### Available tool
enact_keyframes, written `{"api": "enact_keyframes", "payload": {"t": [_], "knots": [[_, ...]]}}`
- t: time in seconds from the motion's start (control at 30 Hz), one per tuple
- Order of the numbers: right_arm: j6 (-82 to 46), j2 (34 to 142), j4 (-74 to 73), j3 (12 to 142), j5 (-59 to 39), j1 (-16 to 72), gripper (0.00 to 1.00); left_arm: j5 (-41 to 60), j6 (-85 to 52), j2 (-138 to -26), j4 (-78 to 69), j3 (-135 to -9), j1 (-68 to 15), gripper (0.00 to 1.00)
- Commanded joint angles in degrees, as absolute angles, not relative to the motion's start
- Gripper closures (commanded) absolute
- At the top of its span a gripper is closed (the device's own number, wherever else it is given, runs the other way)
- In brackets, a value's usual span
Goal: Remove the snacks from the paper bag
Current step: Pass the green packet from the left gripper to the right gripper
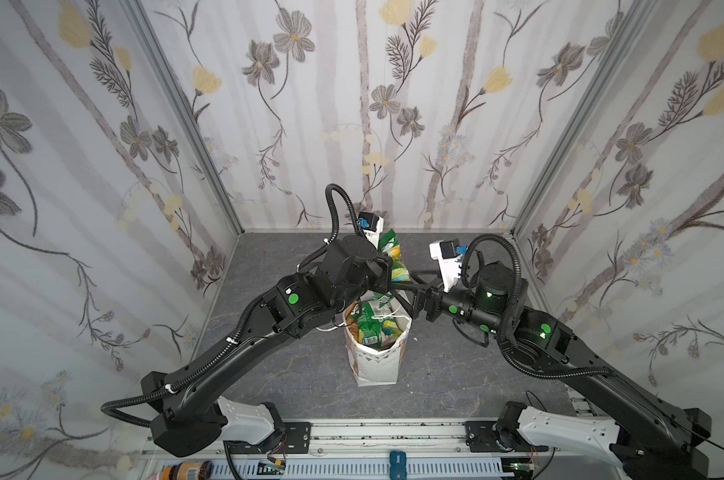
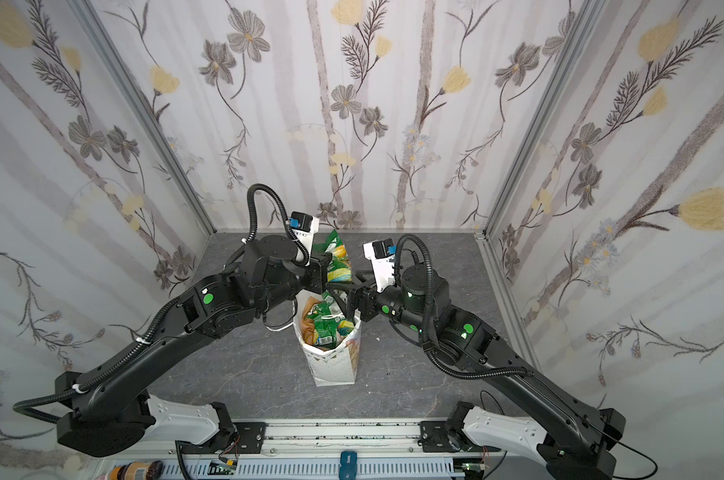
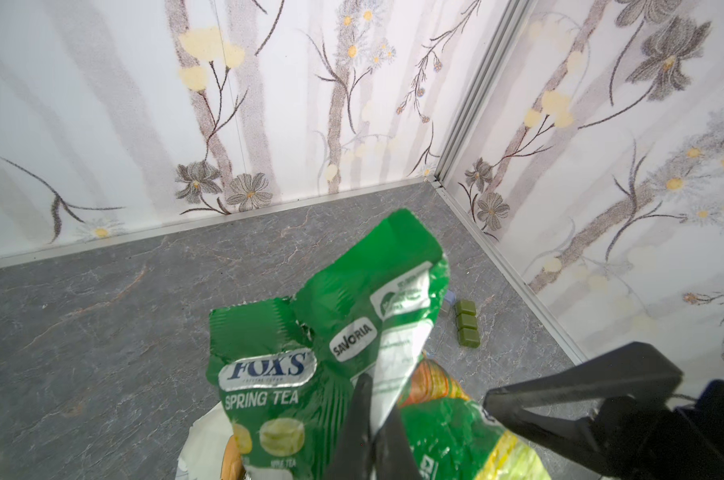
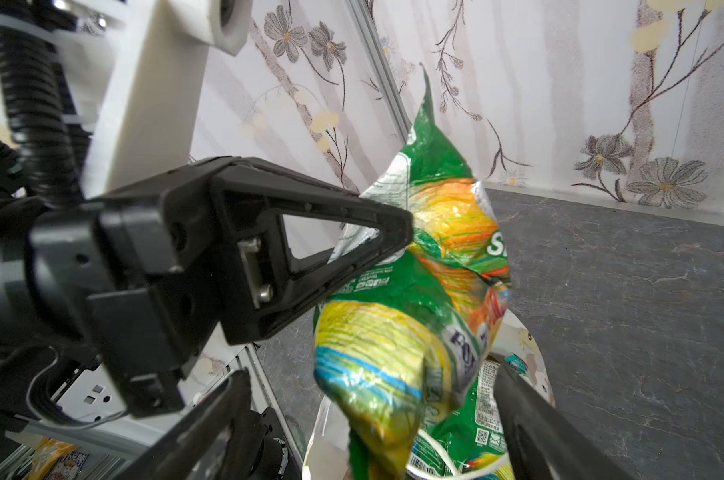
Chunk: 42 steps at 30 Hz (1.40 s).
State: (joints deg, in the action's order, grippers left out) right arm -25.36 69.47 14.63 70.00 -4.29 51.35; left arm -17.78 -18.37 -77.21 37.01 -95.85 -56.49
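Pinching hard with my left gripper [image 3: 366, 386], I have its fingers together on a crinkly green snack packet [image 3: 376, 291] marked "SAVORIA", gripped at the packet's pale back panel. In both top views this packet [image 1: 393, 253] hangs in the air above the far side of the paper bag [image 1: 376, 365], clear of the bag's rim. The same packet [image 3: 264, 374] is also marked "FOX'S SPRING TEA".

My right gripper [image 4: 370, 370] is spread wide, one finger on each side of the held packet's yellow lower end, just over the bag's mouth; I cannot make out whether either finger touches the wrapper.

The paper bag stands upright near the middle of the grey marbled table [image 1: 455, 374], between my two arms, with more green packets [image 1: 372, 324] inside it and a white cord handle lying across them. Three olive-green cubes [image 3: 467, 324] sit in a row on the table near the far right corner.
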Motion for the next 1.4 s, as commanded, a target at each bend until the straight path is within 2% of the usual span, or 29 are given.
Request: {"api": "enact_keyframes", "payload": {"t": [0.0, 0.3, 0.37, 0.53, 0.6, 0.67, 0.87, 1.03, 1.1, 1.37], "knots": [[-24.0, 71.8, 12.1, 71.2, -3.9, 51.0, 0.09, -18.0, -18.2, -77.3, 33.7, -96.9, -56.9, 1.00], [-23.7, 73.7, 9.1, 70.6, -6.2, 50.3, 0.18, -15.9, -19.8, -77.2, 33.9, -98.2, -57.2, 1.00], [-23.8, 73.6, 7.8, 70.0, -6.9, 50.2, 0.27, -15.2, -20.2, -77.2, 33.5, -98.2, -57.2, 1.00], [-24.0, 73.3, 6.3, 69.5, -7.7, 50.1, 0.58, -15.1, -20.4, -77.3, 33.1, -98.3, -57.3, 1.00], [-24.1, 72.8, 6.0, 69.4, -7.5, 50.1, 0.64, -15.3, -20.2, -77.3, 33.1, -98.3, -57.3, 1.00], [-24.3, 72.3, 5.7, 69.1, -7.1, 50.0, 0.68, -15.1, -20.1, -77.2, 32.8, -98.2, -57.2, 0.92], [-25.5, 70.3, 5.0, 68.8, -6.5, 49.6, 0.86, -14.2, -19.3, -75.2, 29.4, -95.6, -57.4, 0.56], [-26.7, 68.8, 5.0, 68.9, -6.5, 47.9, 0.97, -13.8, -18.6, -72.5, 26.9, -92.9, -57.4, 0.38], [-27.0, 68.3, 5.0, 68.9, -6.8, 45.4, 1.00, -13.2, -18.2, -70.9, 25.9, -91.6, -57.4, 0.31], [-29.0, 68.0, 4.6, 69.0, -11.4, 38.2, 1.00, -6.0, -13.5, -63.6, 21.2, -84.3, -57.3, 0.05]]}}
